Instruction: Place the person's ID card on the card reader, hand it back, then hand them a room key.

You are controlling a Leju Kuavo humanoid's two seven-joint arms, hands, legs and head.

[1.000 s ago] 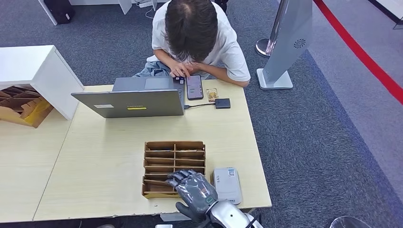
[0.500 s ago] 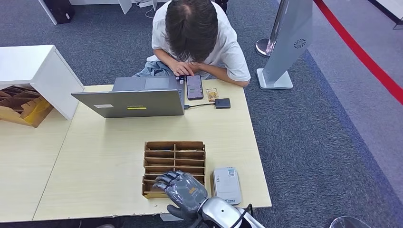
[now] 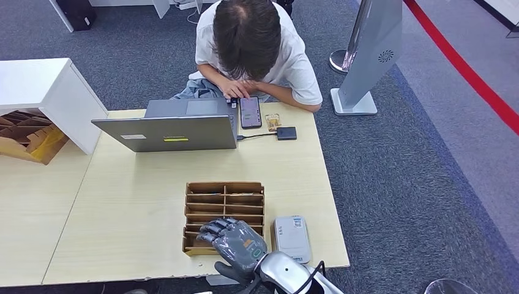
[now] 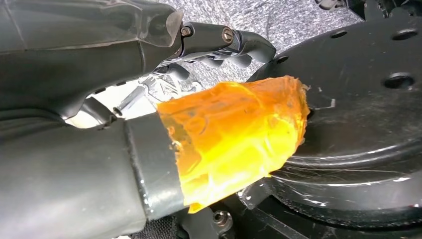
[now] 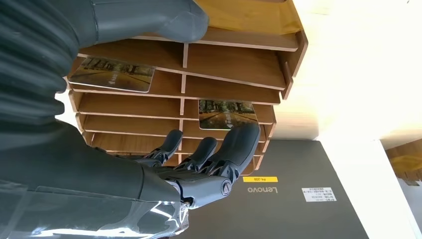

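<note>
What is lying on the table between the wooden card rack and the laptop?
Nothing: in the head view, only bare table separates the rack from the laptop.

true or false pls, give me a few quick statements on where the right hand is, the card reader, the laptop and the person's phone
1. The right hand is over the near end of the wooden card rack. True.
2. The grey card reader has a card lying on it. False: its top is bare.
3. The laptop is closed flat. False: it stands open.
4. The phone lies on the table by the person. True.
</note>
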